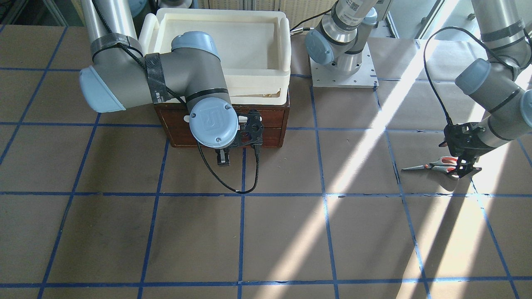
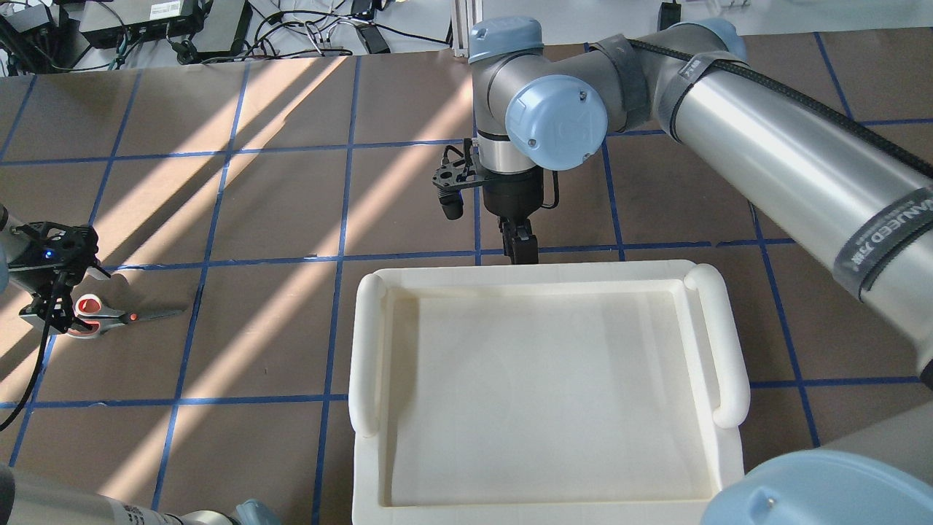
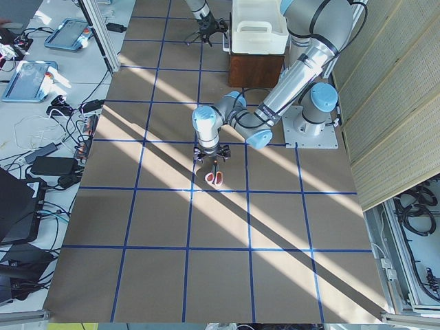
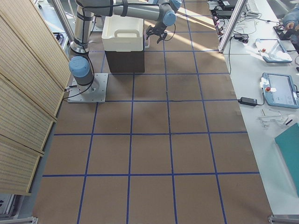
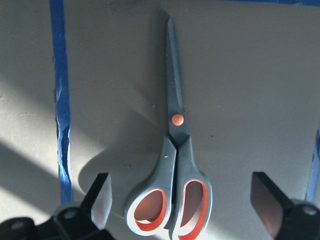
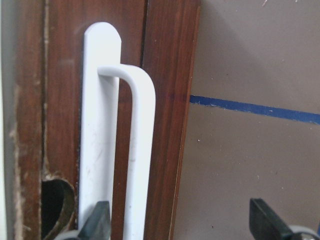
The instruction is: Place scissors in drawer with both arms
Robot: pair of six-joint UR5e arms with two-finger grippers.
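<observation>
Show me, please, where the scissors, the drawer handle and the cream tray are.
scissors (image 5: pixel 177 119): left wrist view, on the orange pivot screw.
drawer handle (image 6: pixel 141 150): right wrist view, on the raised white bar.
cream tray (image 2: pixel 367 357): overhead view, on its left rolled rim.

Scissors (image 5: pixel 175 150): you have them flat on the desk (image 1: pixel 291 232), well apart from the drawer (image 1: pixel 272 117), off to the robot's left of it. The blades are slim, dark and closed; the loops are orange-red and grey.

Left tool (image 5: pixel 182 202): it is over the loops, jaws spread, one finger on each side and clear of them.

Drawer: dark-brown front, flush and closed, with a white bar handle (image 6: pixel 137 150).

Right tool (image 6: pixel 180 220): it hovers just in front of that handle, jaws spread wide.
</observation>
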